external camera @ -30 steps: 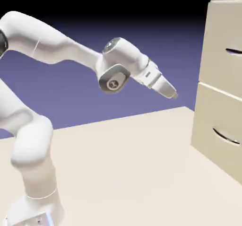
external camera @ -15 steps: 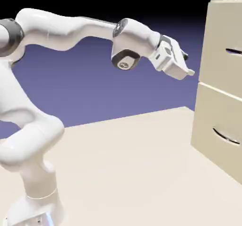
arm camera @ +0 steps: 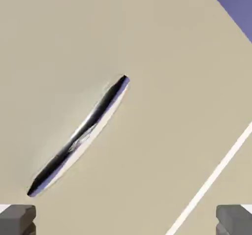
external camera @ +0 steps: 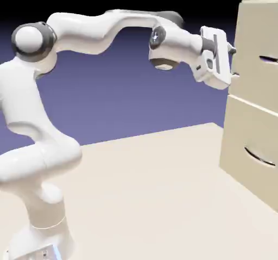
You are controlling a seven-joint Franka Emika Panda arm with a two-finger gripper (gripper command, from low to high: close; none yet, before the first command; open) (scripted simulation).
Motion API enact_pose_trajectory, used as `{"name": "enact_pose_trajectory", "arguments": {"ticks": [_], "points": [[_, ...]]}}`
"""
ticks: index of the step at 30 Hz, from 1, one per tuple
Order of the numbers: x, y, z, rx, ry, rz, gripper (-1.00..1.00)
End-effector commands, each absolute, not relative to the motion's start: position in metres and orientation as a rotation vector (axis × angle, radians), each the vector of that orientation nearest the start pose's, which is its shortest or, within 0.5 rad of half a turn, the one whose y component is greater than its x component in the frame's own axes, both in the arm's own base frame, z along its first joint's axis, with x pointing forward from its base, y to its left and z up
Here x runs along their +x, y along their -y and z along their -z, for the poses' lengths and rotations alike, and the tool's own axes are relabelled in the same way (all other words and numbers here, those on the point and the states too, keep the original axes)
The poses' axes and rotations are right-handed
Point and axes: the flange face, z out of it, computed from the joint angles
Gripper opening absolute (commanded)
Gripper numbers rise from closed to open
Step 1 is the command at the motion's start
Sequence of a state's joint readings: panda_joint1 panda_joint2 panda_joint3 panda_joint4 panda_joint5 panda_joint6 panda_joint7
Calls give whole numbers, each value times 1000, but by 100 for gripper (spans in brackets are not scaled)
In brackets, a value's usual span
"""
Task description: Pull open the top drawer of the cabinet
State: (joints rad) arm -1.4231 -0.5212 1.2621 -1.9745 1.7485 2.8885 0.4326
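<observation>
In the exterior view, I have the end effector near the left edge of the cabinet, level with the top drawer, which sits shut above the lower drawer at the exterior view's right. In the hand view, I read the fingertips as wide apart with nothing between them. The top drawer's curved handle runs diagonally across the hand view's left half, ahead of the fingertips, and a pale seam crosses the lower right.
</observation>
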Motion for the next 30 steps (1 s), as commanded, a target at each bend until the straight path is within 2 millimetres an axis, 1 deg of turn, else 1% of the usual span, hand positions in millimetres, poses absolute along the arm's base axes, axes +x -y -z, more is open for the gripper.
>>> {"name": "enact_pose_trajectory", "arguments": {"ticks": [1,10,18,19,22,25,26,27,28,30], "points": [[551,30,-604,-1196,-1550,984,0],[601,31,-586,-901,-1531,797,0],[643,38,-574,-615,-1482,613,0],[643,38,-574,-615,-1482,613,0],[667,36,-579,-616,-1475,619,0],[692,38,-575,-615,-1481,614,0],[693,38,-574,-615,-1482,613,0],[693,38,-574,-615,-1482,613,-100],[693,38,-574,-615,-1482,613,-100],[678,38,-574,-614,-1482,613,-100]]}}
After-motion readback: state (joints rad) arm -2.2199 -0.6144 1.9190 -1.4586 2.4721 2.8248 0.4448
